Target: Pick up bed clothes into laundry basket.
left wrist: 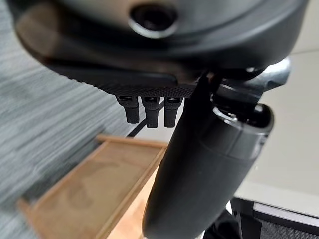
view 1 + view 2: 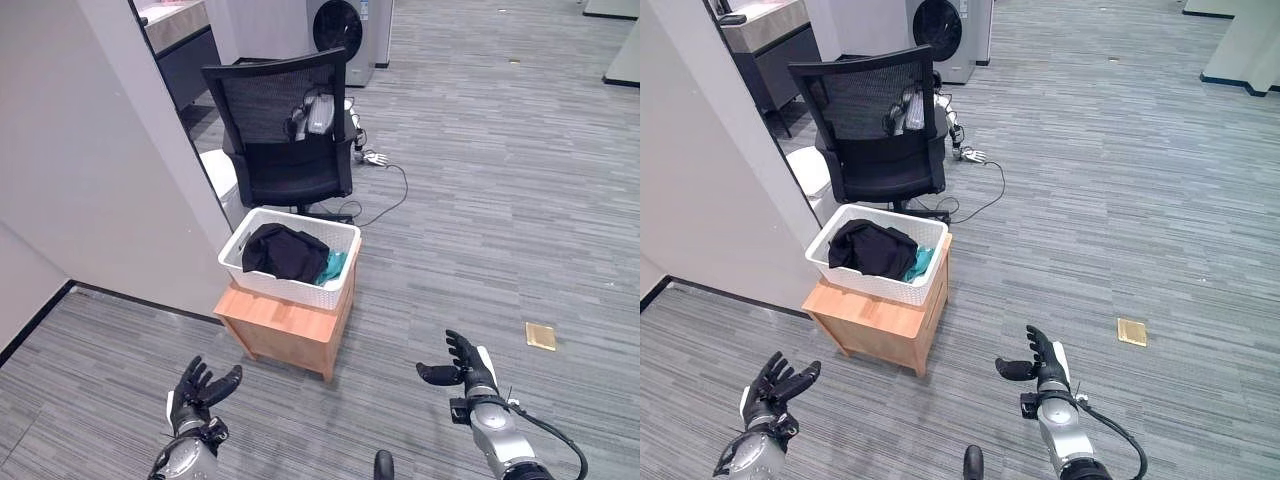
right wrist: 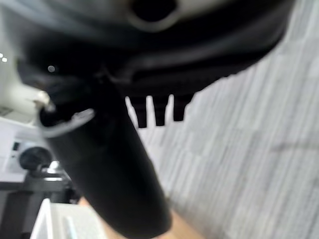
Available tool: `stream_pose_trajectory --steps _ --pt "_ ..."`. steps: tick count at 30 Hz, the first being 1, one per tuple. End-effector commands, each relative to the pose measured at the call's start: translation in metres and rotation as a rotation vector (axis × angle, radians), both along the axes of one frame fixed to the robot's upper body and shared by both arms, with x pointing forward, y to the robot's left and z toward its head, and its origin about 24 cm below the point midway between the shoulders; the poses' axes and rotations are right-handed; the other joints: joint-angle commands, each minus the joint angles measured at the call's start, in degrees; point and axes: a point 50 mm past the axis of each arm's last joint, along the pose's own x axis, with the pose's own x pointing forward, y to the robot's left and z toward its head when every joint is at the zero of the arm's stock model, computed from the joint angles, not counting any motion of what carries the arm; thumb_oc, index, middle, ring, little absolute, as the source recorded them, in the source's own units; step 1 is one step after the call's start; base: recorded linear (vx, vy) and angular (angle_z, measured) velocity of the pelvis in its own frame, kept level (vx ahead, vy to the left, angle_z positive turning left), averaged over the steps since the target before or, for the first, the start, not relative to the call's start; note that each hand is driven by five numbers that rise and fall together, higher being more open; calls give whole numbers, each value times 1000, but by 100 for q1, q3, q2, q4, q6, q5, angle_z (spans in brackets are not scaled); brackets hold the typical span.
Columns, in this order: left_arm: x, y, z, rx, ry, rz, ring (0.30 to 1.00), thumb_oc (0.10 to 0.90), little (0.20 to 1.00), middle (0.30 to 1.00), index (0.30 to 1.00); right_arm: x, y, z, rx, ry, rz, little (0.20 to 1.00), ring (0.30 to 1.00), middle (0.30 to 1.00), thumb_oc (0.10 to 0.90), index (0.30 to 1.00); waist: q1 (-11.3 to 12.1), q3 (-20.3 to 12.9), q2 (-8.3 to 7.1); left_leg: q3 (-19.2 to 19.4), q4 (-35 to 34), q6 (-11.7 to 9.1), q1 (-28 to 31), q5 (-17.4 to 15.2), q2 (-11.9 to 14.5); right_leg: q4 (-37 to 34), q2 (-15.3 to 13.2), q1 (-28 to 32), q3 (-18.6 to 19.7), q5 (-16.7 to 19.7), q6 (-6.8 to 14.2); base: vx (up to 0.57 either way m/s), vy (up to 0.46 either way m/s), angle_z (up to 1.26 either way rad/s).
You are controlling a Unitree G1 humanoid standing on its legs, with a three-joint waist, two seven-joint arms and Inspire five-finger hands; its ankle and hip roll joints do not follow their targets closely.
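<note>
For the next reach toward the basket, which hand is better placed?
Probably the left hand: open and empty, it lies nearer the white laundry basket on the wooden stand. The right hand, also open, sits farther off over floor.

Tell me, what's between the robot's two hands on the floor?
Just bare grey carpet floor lies between the left hand and the right hand, seen in the left eye view.

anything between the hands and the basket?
Nothing visible. Both hands are open and empty over bare carpet short of the wooden stand: left robot hand, right robot hand. The basket sits on top, already holding black clothes.
</note>
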Motion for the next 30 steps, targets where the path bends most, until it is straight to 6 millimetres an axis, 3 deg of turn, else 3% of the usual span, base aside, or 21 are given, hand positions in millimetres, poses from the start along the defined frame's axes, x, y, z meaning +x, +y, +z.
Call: stream_pose_trajectory --steps 1,13,22,30 --pt "25 14 16 84 -99 -71 900 800 900 900 900 26 6 35 83 -255 -25 900 900 900 800 900 -9 -278 -354 34 -62 -74 -424 133 52 71 -302 800 10 -1134 468 0 0 0" --pt "18 6 5 138 -11 -231 900 800 900 900 900 32 15 36 119 -260 6 900 900 900 800 900 -2 -230 -330 77 -62 -43 -406 115 17 71 -349 796 48 -1100 495 -3 8 0" --pt "24 11 18 265 -40 -295 900 800 900 900 900 28 16 31 132 -235 14 900 900 900 800 900 38 -194 -366 96 -62 -29 -397 104 9 71 -375 790 55 -1084 506 0 0 0" --pt "37 16 38 332 -125 -286 900 800 900 900 900 30 15 38 88 -256 39 900 900 900 800 900 81 -150 -390 34 -62 5 -373 97 -16 148 -397 822 41 -1114 515 -6 0 0"
